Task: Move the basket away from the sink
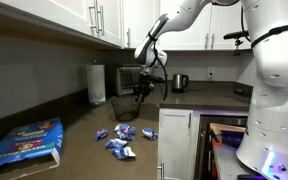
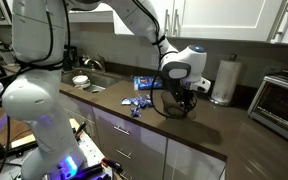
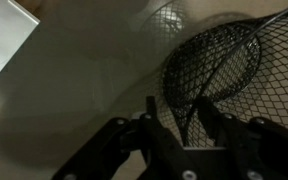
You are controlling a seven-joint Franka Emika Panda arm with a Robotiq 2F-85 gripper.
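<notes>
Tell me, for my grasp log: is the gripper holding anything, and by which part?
Cannot tell: the gripper straddles the basket at its rim, but contact isn't visible.

1 basket [image 2: 180, 104], 1 kettle [image 1: 180, 83], 1 paper-towel roll [image 2: 222, 80], 1 toaster oven [image 2: 281, 98]

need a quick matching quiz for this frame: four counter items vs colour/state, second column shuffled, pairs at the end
Column 1:
1. basket
2. paper towel roll
3. kettle
4. packets

Column 2:
A. blue, scattered flat on the counter
B. black mesh, see-through
C. white, standing upright
D. black and steel, near the back wall

Pairs: 1-B, 2-C, 3-D, 4-A
</notes>
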